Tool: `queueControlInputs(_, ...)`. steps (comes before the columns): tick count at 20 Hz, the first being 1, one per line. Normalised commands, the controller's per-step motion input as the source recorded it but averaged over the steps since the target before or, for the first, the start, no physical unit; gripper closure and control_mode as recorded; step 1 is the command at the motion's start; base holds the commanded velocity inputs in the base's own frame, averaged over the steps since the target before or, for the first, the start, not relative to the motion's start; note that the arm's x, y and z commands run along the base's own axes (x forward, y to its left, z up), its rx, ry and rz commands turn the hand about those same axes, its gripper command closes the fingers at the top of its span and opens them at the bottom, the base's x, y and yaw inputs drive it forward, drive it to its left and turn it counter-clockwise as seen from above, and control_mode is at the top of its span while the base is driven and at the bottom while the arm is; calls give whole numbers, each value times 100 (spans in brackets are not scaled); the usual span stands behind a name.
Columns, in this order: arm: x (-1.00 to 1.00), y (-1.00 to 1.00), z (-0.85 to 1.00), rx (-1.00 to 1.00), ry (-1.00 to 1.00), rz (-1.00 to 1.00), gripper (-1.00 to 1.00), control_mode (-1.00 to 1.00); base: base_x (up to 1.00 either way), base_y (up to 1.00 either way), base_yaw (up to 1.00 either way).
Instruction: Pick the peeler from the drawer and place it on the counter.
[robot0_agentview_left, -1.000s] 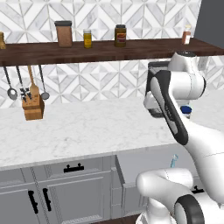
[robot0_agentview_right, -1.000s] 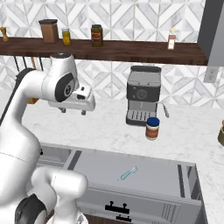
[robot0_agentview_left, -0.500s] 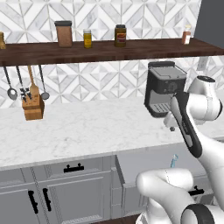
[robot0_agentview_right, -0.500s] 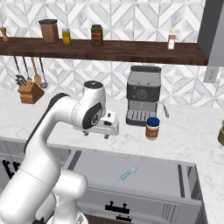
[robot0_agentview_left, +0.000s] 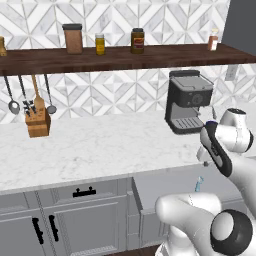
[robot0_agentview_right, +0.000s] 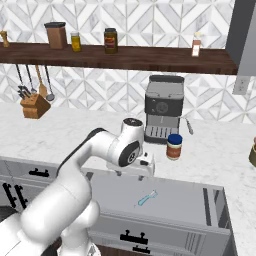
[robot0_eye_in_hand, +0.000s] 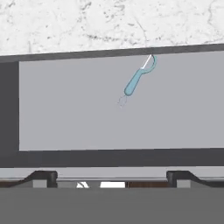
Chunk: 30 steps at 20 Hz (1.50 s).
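The drawer (robot0_agentview_right: 190, 200) is standing pulled out below the worktop (robot0_agentview_right: 220, 155), its black bar handle nearest the base. The peeler (robot0_agentview_right: 147, 198) is lying flat on the pale floor of the drawer, alone, its curved head toward the back wall under the worktop's edge. The gripper (robot0_agentview_right: 142, 170) is hanging above the drawer's left part, short of the peeler; whether its fingers are spread I cannot tell. A good reach is probably centring over the blue handle, turning the fingers across it, then descending straight.
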Motion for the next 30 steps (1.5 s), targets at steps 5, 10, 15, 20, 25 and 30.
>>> queueControlInputs(5, 15, -47, -72, 3, -1, -5, -100, -100, 0, 0, 0)
queueControlInputs(10, 29, -7, -57, 1, -1, -10, -100, -100, 0, 0, 0)
queueControlInputs(15, 15, -1, -45, 1, -2, -8, -100, -100, 0, 0, 0)
queueControlInputs(20, 2, 0, -36, 0, -10, -7, -100, -100, 0, 0, 0)
queueControlInputs(25, 22, 0, -40, 2, -7, -3, -100, -100, 0, 0, 0)
queueControlInputs(30, 25, 0, -32, 0, -3, 0, -100, -100, 0, 0, 0)
